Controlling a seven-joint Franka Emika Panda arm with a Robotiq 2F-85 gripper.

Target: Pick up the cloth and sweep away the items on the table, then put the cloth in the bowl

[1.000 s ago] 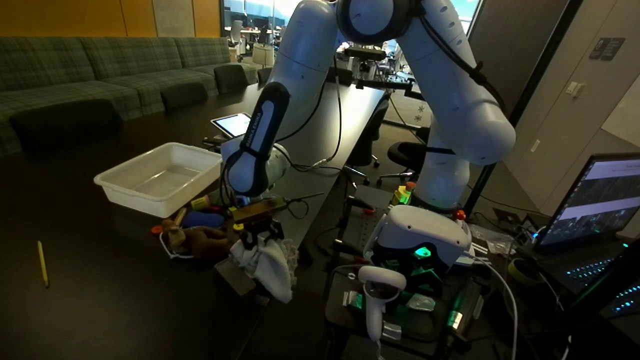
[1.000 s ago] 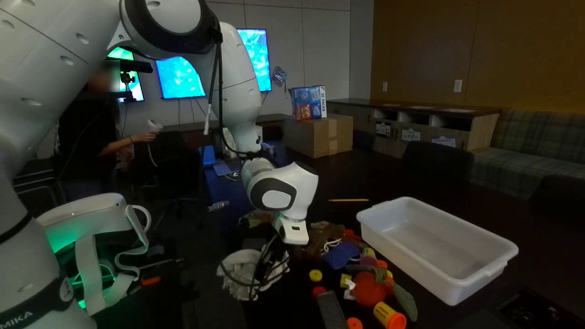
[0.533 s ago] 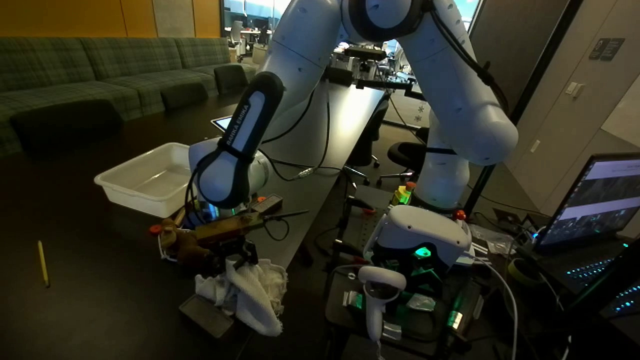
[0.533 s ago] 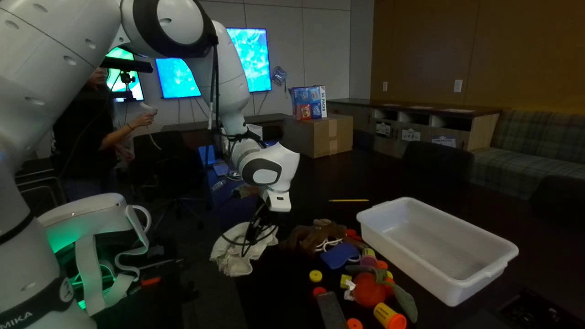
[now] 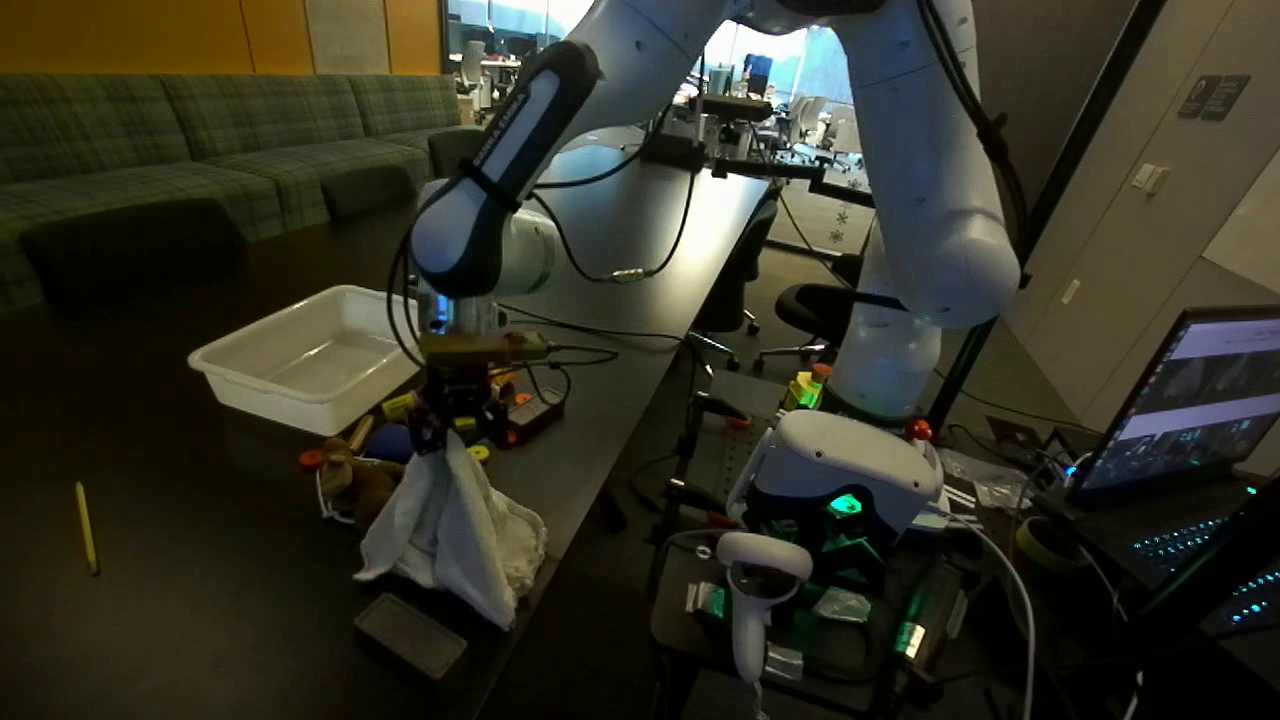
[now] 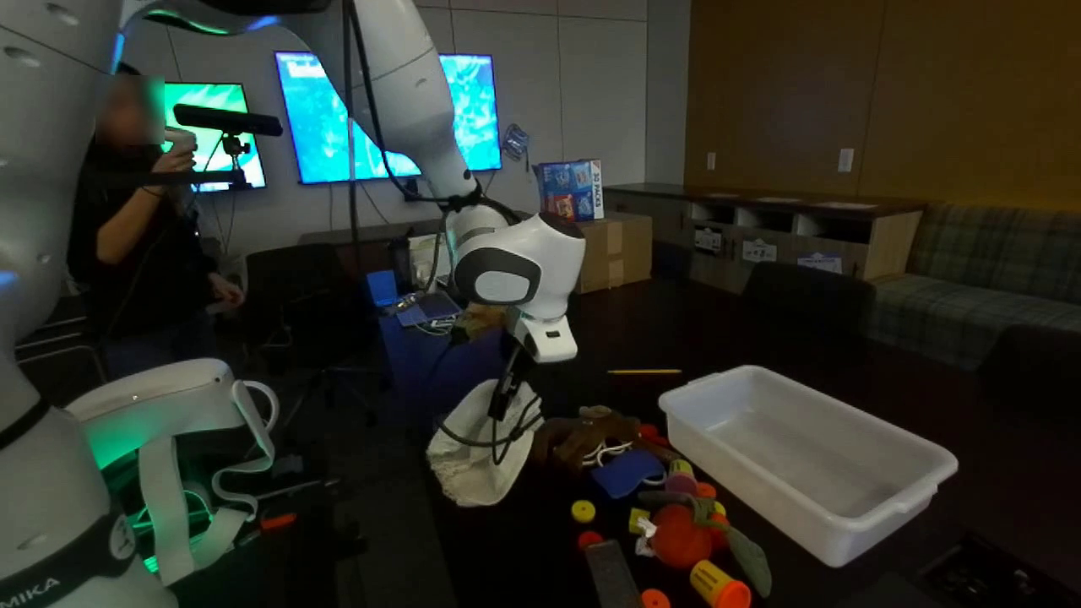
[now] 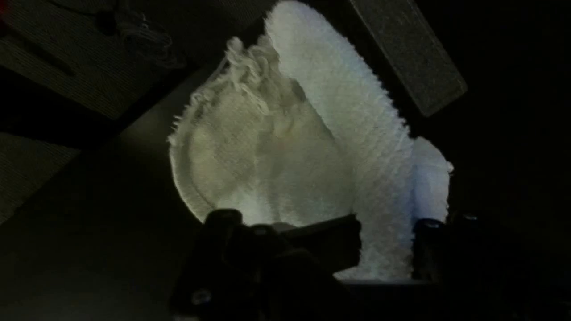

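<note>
**My pincer (image 7: pixel 386 247) pinches the cloth (image 5: pixel 455 545), with a grey block (image 5: pixel 410 635) just beside**

The pads (image 7: pixel 332 240) press a fold of it from two sides, as the wrist view shows; the rest hangs below them. In an exterior view its long axis goes downward, slanting a little to the near right. Whether the lowest hem touches the table (image 5: pixel 190 640), I cannot tell. The grey block is at the near left of this hem, apart from it. To the left of the cloth and farther is the brown plush toy (image 5: pixel 355 485); farther again, the white bin (image 5: pixel 265 400). I judge that picking up is done and so is sweeping: the grey block has been pushed to the near left, and I should now bring the cloth toward the white bin. A bowl I do not see; perhaps the white bin serves.
</note>
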